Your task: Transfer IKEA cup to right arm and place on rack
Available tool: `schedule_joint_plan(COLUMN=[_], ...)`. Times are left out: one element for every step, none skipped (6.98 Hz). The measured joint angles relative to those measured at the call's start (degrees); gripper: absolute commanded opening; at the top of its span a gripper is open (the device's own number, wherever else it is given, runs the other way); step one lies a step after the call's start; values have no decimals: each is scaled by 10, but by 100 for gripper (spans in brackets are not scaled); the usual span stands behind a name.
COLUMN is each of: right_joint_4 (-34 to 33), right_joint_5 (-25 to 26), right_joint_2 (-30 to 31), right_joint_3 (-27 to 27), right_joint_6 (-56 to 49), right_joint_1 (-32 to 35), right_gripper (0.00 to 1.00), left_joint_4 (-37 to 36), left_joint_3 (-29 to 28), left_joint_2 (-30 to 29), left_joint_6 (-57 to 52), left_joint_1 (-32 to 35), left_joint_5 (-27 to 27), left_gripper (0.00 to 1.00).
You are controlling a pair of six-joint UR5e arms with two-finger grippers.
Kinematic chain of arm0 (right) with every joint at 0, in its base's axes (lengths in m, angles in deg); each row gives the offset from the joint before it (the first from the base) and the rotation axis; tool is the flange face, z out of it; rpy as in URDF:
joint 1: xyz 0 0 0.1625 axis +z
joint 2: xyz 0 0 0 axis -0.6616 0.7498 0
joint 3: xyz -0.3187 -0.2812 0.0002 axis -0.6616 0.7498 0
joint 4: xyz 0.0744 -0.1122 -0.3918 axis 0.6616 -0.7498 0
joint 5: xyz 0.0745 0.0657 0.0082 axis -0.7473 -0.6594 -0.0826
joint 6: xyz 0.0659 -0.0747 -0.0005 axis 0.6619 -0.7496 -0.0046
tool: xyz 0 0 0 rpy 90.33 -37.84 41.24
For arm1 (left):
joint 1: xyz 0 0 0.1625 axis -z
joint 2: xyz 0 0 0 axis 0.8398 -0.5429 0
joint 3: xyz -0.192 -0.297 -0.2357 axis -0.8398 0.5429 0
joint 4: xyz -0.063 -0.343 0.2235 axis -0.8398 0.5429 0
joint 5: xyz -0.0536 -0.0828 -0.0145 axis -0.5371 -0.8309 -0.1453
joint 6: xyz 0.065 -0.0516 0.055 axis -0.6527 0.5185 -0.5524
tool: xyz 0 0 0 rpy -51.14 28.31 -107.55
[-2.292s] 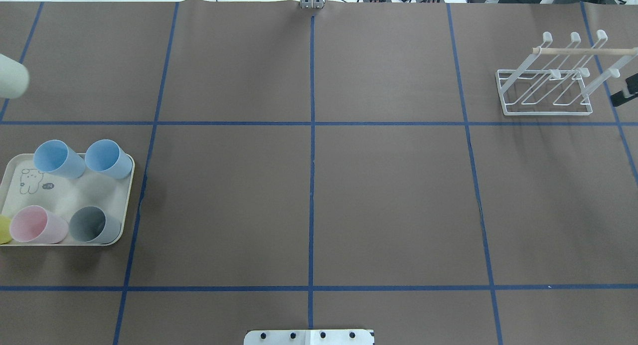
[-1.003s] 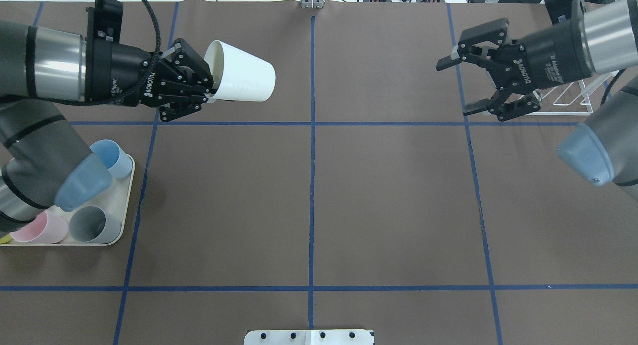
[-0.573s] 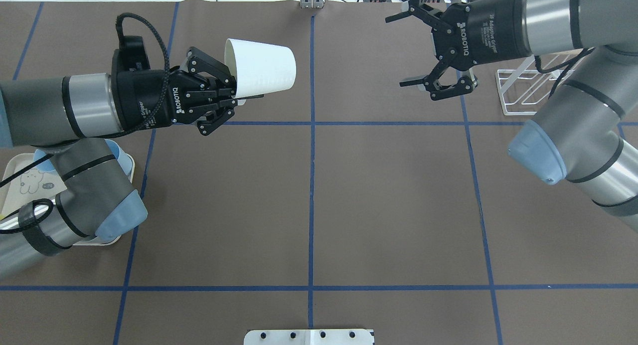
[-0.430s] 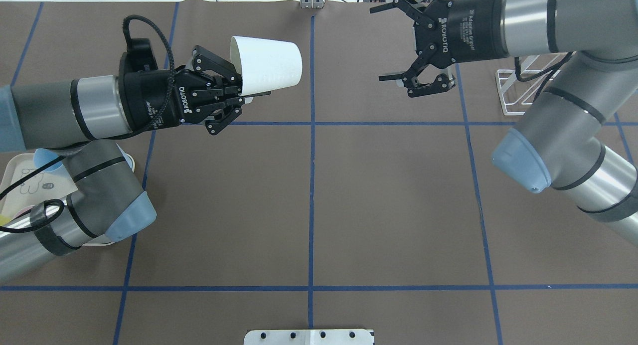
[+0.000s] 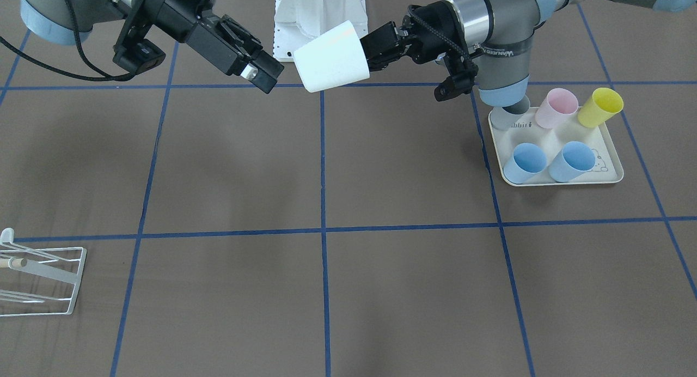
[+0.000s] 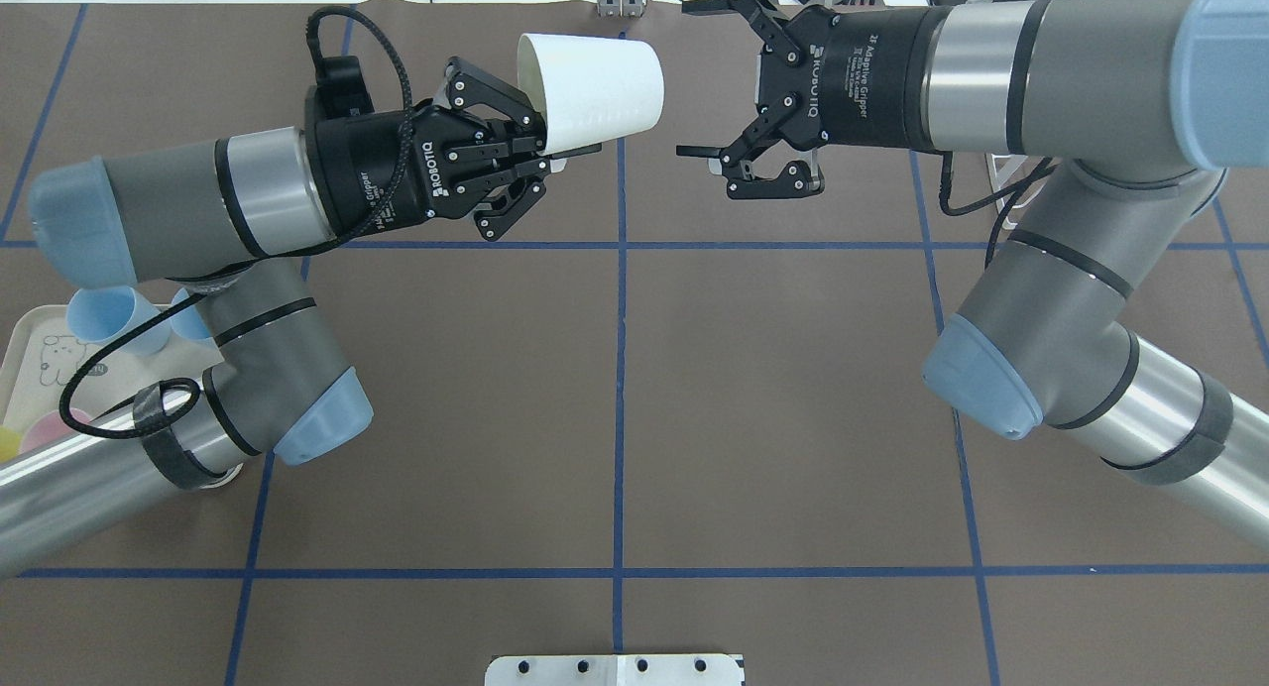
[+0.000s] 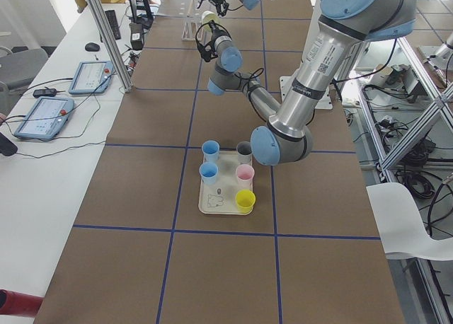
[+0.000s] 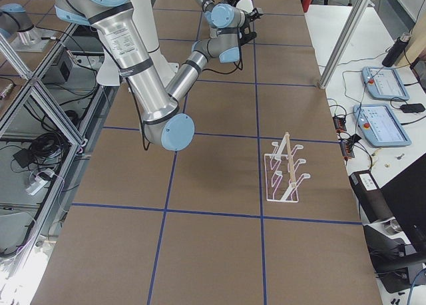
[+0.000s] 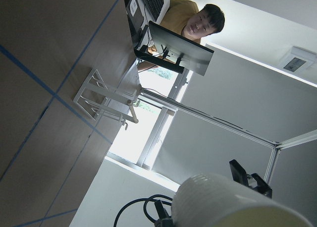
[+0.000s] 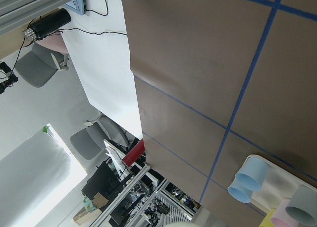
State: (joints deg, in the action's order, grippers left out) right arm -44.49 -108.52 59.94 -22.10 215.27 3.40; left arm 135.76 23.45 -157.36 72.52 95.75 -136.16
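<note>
Overhead, left gripper (image 6: 555, 149) clamped on white cup (image 6: 605, 86) rim, right gripper (image 6: 686, 79) spread wide, rack (image 5: 49, 272) plainer front-facing, near tabletop (image 5: 408, 290) corner.

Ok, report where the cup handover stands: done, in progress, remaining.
Done: the left gripper holds the white cup by its rim, off the table, base pointing at the right gripper. In hand: the right gripper's fingers are spread open just short of the cup's base, not touching. Left: the right grasp, the left release, and the carry to the rack, which has no cup on it.
</note>
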Motion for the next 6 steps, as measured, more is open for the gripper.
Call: schedule_joint_plan(right_joint_4=[10,13,14,14,15,15], right_joint_5=[7,9,10,10,10,10], right_joint_2=[0,-1,-2,-2,-3,-3], right_joint_3=[2,3,3,3,3,4], right_joint_6=[8,10,11,12,12,12], right_joint_1=[-5,-7,-8,-8,-8,-8], right_gripper=[99,99,99,99,90,65], left_joint_4=[0,0,-1,-1,-1,-1], left_joint_3=[-9,-18,-23,-25,-26,-26], left_joint_2=[-10,-21,-29,-31,-32,-33], left_joint_6=[0,0,-1,-1,-1,-2], left_joint_1=[-3,-6,-10,-13,-15,-17], left_joint_5=[2,3,3,4,4,4], left_gripper=[0,0,0,0,0,0])
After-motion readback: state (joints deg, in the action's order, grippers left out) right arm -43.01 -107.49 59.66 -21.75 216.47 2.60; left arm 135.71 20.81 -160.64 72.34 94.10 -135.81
